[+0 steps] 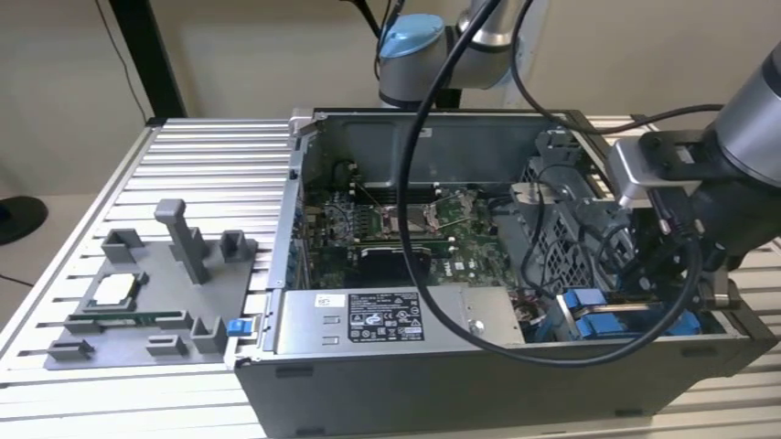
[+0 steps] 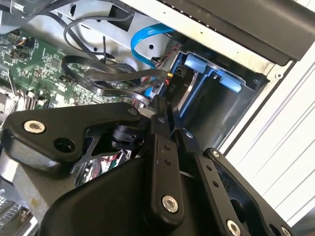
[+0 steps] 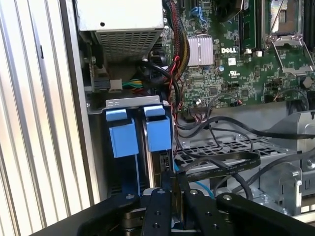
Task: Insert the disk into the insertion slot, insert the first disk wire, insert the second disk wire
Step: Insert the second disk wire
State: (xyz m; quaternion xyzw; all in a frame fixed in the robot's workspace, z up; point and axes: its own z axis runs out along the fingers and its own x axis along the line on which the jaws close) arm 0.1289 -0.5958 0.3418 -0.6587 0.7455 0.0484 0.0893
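The insertion slot (image 3: 109,167) is the dark bay in the case's corner, with blue clips (image 3: 121,136) at its mouth. The disk (image 3: 161,160) stands on edge inside it, under a blue carrier tab (image 3: 158,132). My gripper (image 3: 172,183) hangs just over the disk's edge, its black fingers (image 2: 160,147) drawn together on the black connector (image 2: 171,89) of a flat black disk wire (image 3: 224,164). A blue wire (image 2: 142,46) loops nearby. In the exterior view the gripper (image 1: 668,306) is low in the case, at the exterior view's right, beside the blue clips (image 1: 586,302).
A grey labelled power-supply box (image 1: 366,320) lies along the case's near side. The motherboard (image 3: 231,59) and bundled cables (image 3: 174,54) sit close by. A grey fixture (image 1: 146,293) with small parts stands on the slatted table at the exterior view's left.
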